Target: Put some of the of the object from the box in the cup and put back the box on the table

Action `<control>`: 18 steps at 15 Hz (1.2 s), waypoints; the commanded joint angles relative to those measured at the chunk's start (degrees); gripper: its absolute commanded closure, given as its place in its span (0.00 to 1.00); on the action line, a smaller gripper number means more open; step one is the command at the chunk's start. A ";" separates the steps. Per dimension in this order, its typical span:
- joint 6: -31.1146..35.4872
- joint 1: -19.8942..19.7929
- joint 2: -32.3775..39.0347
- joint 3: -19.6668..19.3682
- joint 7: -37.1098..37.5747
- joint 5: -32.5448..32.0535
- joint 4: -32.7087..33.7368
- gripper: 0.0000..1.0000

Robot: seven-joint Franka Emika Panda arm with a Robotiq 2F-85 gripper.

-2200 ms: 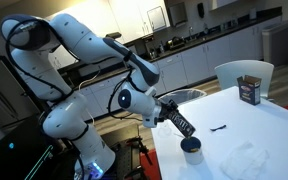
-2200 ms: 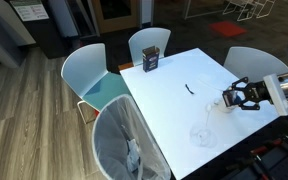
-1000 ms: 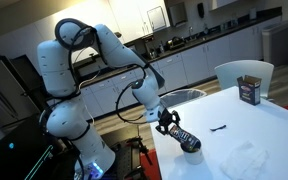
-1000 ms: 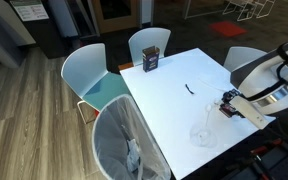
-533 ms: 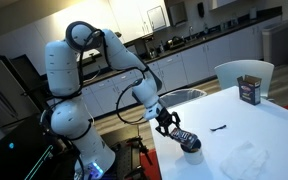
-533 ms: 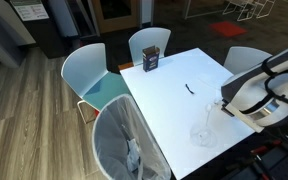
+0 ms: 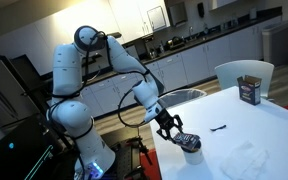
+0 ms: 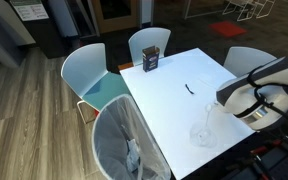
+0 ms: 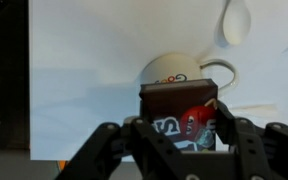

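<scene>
My gripper (image 9: 179, 130) is shut on the box (image 9: 180, 115), a dark box with pale lettering and a red figure on its face. In the wrist view its far end tips over the cup (image 9: 172, 70), which shows a whitish top and a handle on the white table (image 9: 94, 50). In an exterior view the gripper (image 7: 172, 128) holds the box (image 7: 181, 135) tilted down onto the white cup (image 7: 192, 147) near the table's edge. In the other exterior view the arm (image 8: 254, 95) hides box and cup.
A taller dark container (image 7: 249, 90) stands at the table's far side, also in an exterior view (image 8: 152, 60). A small dark item (image 7: 218, 128) lies mid-table. Crumpled clear plastic (image 7: 244, 157) lies near the cup. White chairs (image 8: 94, 75) ring the table.
The arm has swung its elbow up and over, tipping the box less steeply onto the cup. In an exterior view the arm now covers the gripper and box.
</scene>
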 commanded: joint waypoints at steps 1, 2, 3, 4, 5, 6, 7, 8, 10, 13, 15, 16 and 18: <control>0.00 -0.54 -2.14 0.89 -3.77 2.99 1.01 0.63; 0.00 -1.96 -3.92 2.06 -4.25 2.62 0.73 0.63; 0.00 -2.58 -4.80 2.48 -4.46 2.38 0.76 0.63; -0.27 -3.16 -6.13 2.71 -5.05 2.08 0.68 0.63; -0.80 -4.02 -7.39 2.83 -6.18 1.82 0.89 0.63; -1.29 -4.90 -8.30 3.10 -7.36 1.74 1.30 0.63; -2.08 -6.18 -9.21 3.68 -9.02 1.85 1.89 0.63; -3.23 -7.75 -9.82 4.60 -10.97 1.99 2.70 0.63; -6.08 -10.58 -10.36 6.89 -13.68 1.65 4.48 0.63; -11.18 -14.29 -9.45 11.27 -12.02 -4.96 6.55 0.63; -14.87 -15.55 -8.54 13.55 -7.64 -12.07 7.46 0.63; -17.10 -15.24 -8.50 13.57 -5.71 -15.92 7.52 0.63; -14.80 -14.62 -8.68 12.79 -7.25 -12.91 6.69 0.38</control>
